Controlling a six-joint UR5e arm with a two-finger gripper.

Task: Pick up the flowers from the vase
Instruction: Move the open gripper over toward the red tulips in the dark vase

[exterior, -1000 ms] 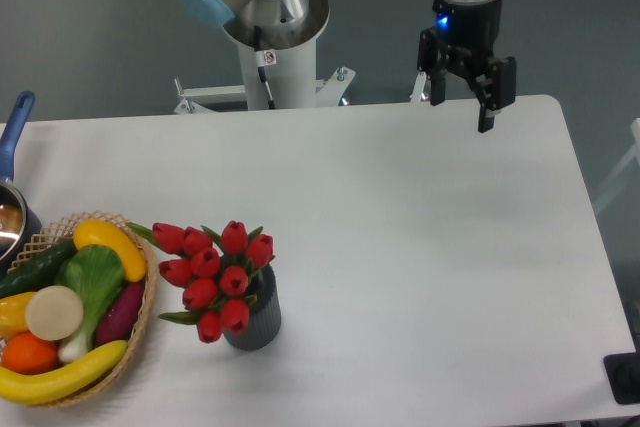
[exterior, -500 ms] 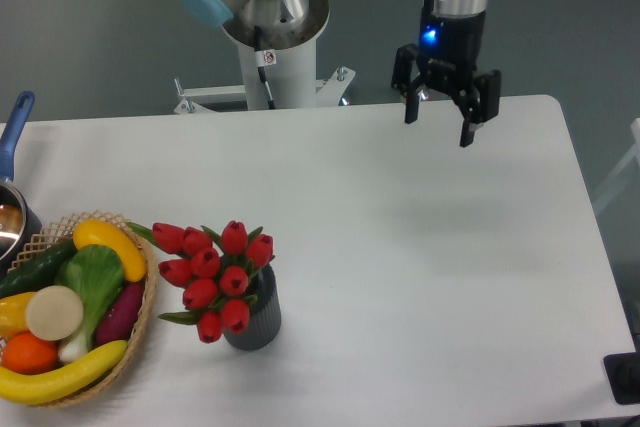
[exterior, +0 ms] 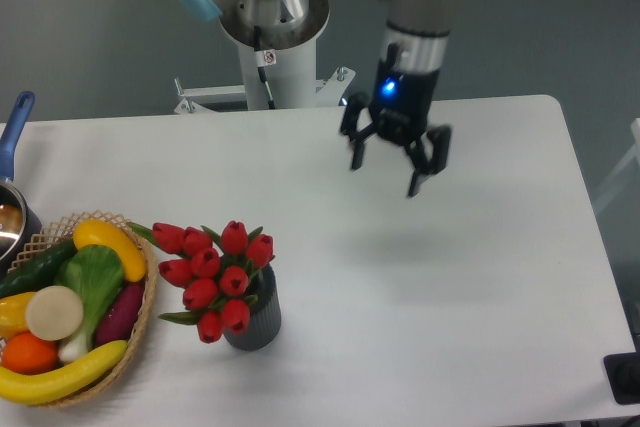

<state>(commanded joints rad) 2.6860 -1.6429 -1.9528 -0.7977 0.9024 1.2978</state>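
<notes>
The flowers [exterior: 214, 275], a bunch of red tulip buds with green leaves, stand in the vase [exterior: 256, 319], a small dark grey ribbed cylinder at the front left of the white table. My gripper [exterior: 385, 177] hangs in the air above the table's middle, well to the upper right of the flowers. Its two black fingers are spread apart and hold nothing.
A wicker basket [exterior: 148, 299] of fake fruit and vegetables sits just left of the vase. A pot with a blue handle [exterior: 14, 133] is at the left edge. The arm's base [exterior: 275, 52] stands behind the table. A dark object [exterior: 626, 377] is at the front right corner.
The gripper has travelled from the table's back right edge down and to the left, toward the middle of the table. It stays open. Flowers and vase have not moved.
</notes>
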